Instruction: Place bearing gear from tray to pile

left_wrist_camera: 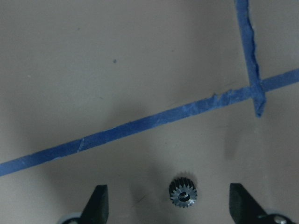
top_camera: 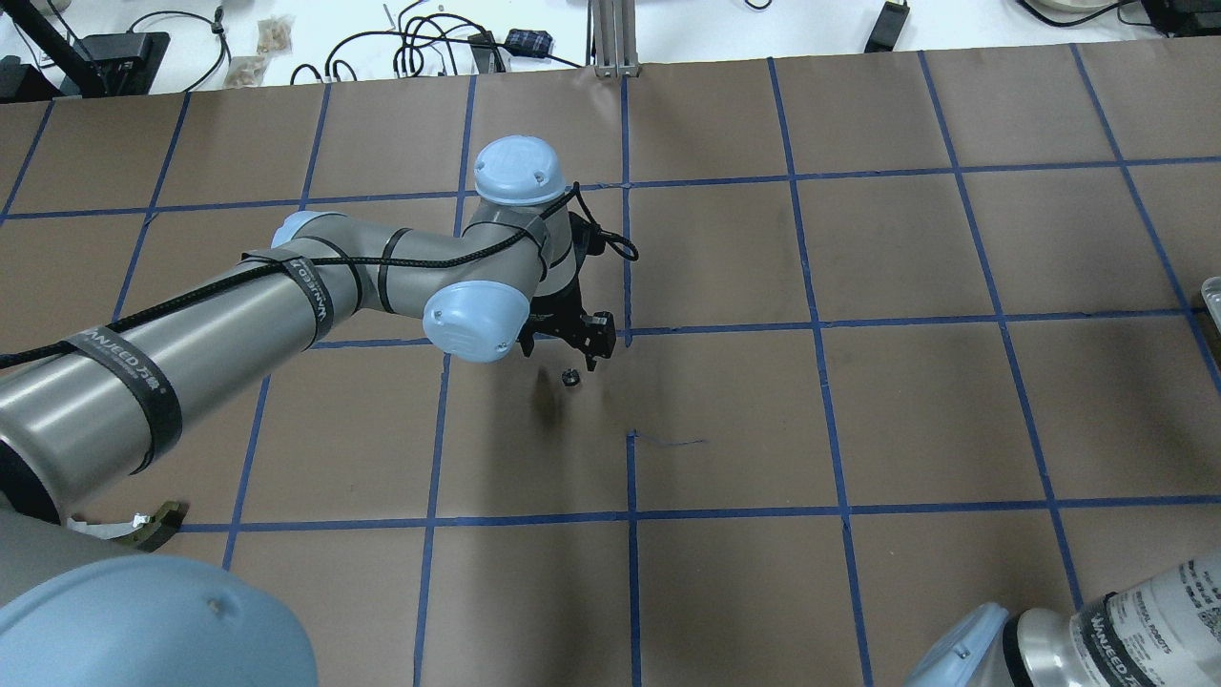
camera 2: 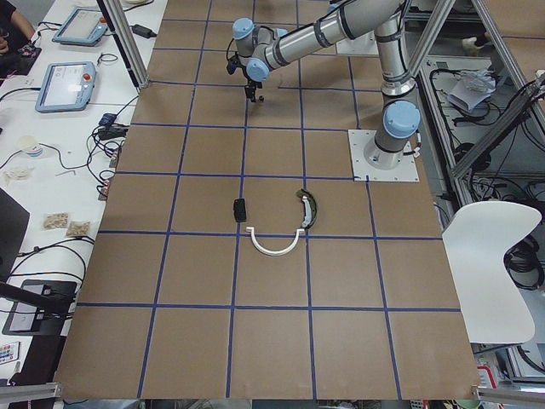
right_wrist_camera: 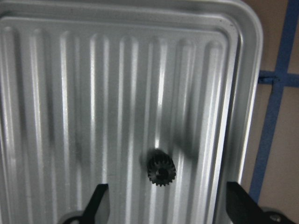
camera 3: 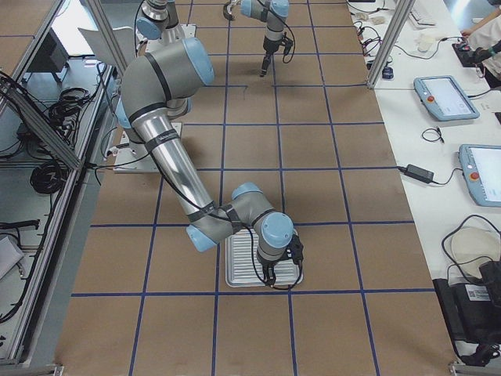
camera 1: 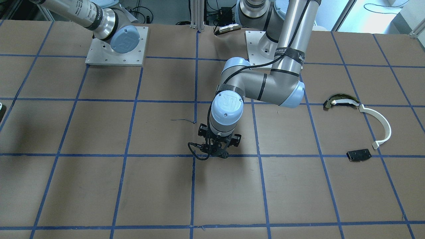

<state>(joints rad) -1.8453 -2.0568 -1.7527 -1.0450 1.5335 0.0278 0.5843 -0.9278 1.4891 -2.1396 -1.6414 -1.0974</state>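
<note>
A small dark bearing gear (left_wrist_camera: 183, 192) lies on the brown paper between the open fingers of my left gripper (left_wrist_camera: 167, 187); it also shows in the overhead view (top_camera: 569, 376) just below that gripper (top_camera: 572, 345). A second gear (right_wrist_camera: 161, 167) lies in the ribbed metal tray (right_wrist_camera: 56, 93) under my open, empty right gripper (right_wrist_camera: 166, 185). The pile lies far off toward the table's left end: a dark-and-tan curved piece (camera 1: 342, 101), a white arc strip (camera 1: 378, 126) and a black plate (camera 1: 358, 155).
The table is covered with brown paper marked by a blue tape grid (left_wrist_camera: 140, 125). The tray (camera 3: 243, 266) sits at the table's right end under the right arm. Both arm base plates (camera 1: 116, 46) stand at the robot's edge.
</note>
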